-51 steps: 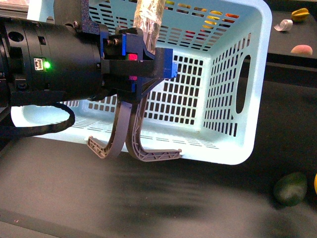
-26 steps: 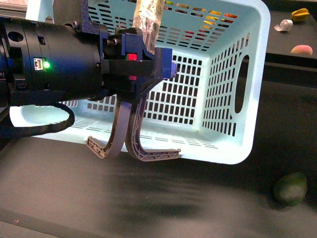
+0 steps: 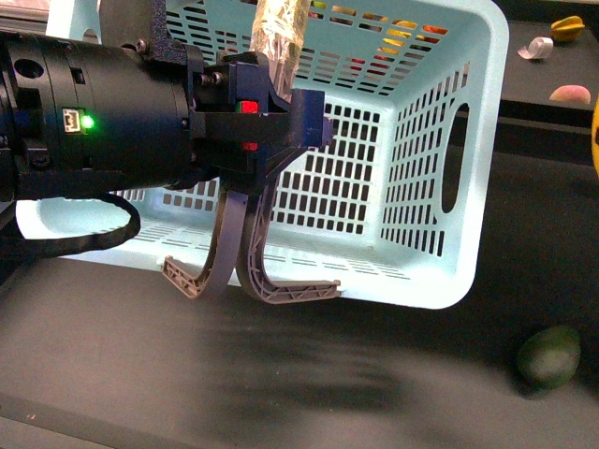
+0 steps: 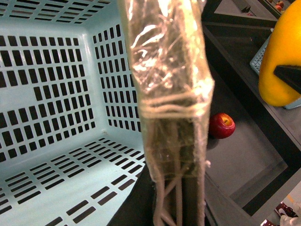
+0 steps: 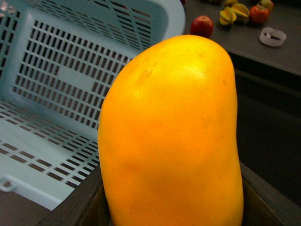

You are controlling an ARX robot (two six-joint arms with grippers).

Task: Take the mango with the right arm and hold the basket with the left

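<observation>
The pale turquoise basket (image 3: 487, 140) stands tilted, its open side facing me. My black left arm reaches in from the left, and its gripper (image 3: 267, 122) is shut on the basket's grey-brown handles (image 3: 281, 288), part of which is wrapped in clear tape (image 4: 169, 70). The left wrist view shows the basket's slotted inside (image 4: 47, 94). My right gripper (image 5: 171, 207) is shut on the yellow-orange mango (image 5: 174, 136), which fills the right wrist view, with the basket (image 5: 70, 80) close beside it. The mango shows as a sliver at the front view's right edge (image 3: 595, 131) and in the left wrist view (image 4: 282, 56).
A dark green oval fruit (image 3: 549, 355) lies on the dark table at the front right. A red apple (image 4: 221, 125) lies behind the basket. On the raised back ledge are a yellow fruit (image 3: 566, 26), a pink fruit (image 3: 570, 93) and a white tape roll (image 3: 535, 47).
The mango's yellow edge was low at the right near the green fruit; it now shows much higher at the right edge. The basket and left arm have shifted very slightly left.
</observation>
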